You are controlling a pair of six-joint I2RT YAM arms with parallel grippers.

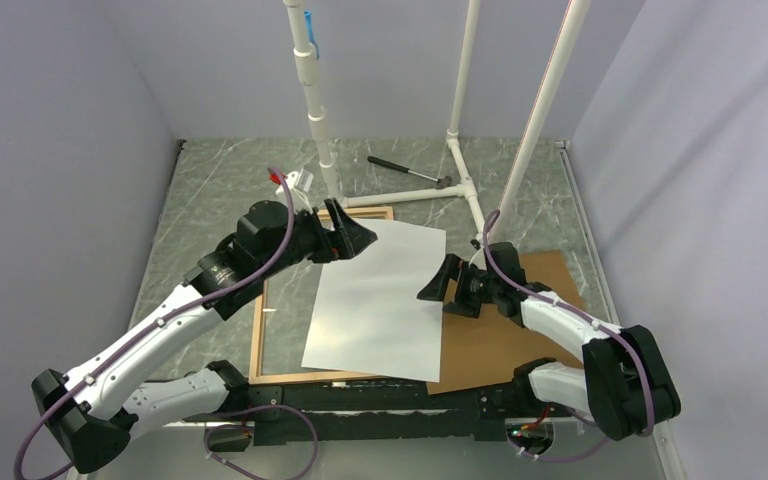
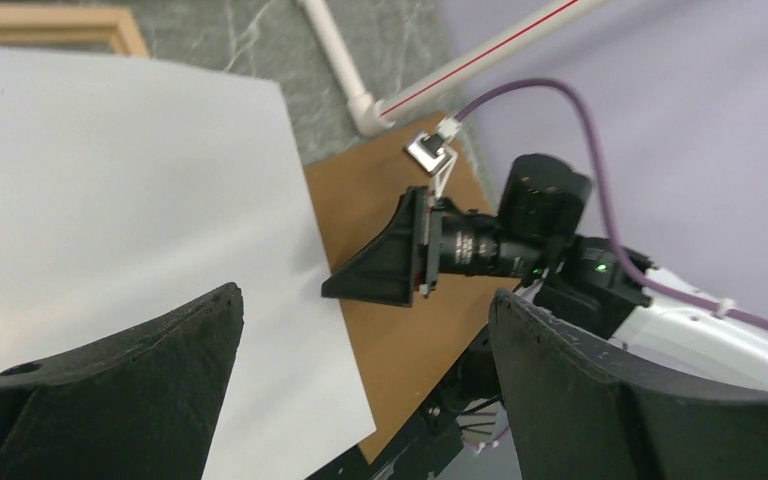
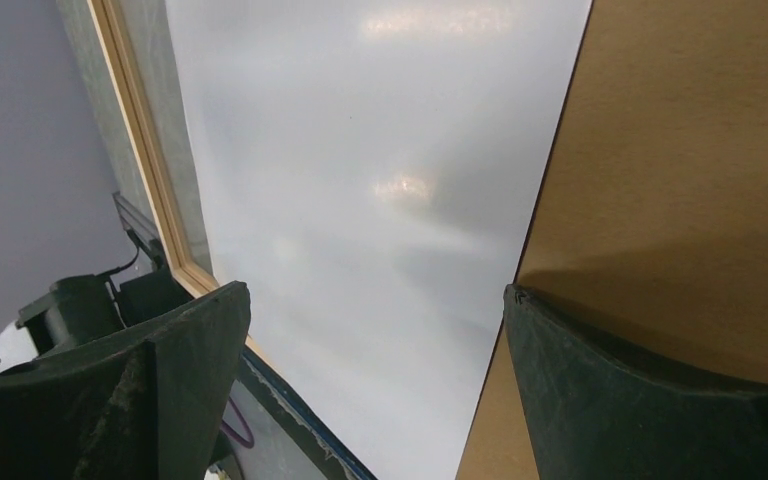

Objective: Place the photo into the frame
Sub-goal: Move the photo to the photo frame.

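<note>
The photo (image 1: 380,300) lies white back up and slightly askew. Its left part covers the right side of the frame (image 1: 259,330), and its right edge overlaps the brown backing board (image 1: 505,335). The left arm stretches forward from the near left corner with its elbow bent. The left gripper (image 1: 352,237) is at the photo's far left corner, jaws spread wide and empty. The right arm doubles back leftward. The right gripper (image 1: 436,284) is low over the photo's right edge, also wide apart and holding nothing.

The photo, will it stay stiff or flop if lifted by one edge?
Probably flop: the photo is a large thin sheet. Its surface shows glare in the right wrist view, so it may slide over the frame and brown board when pushed.
</note>
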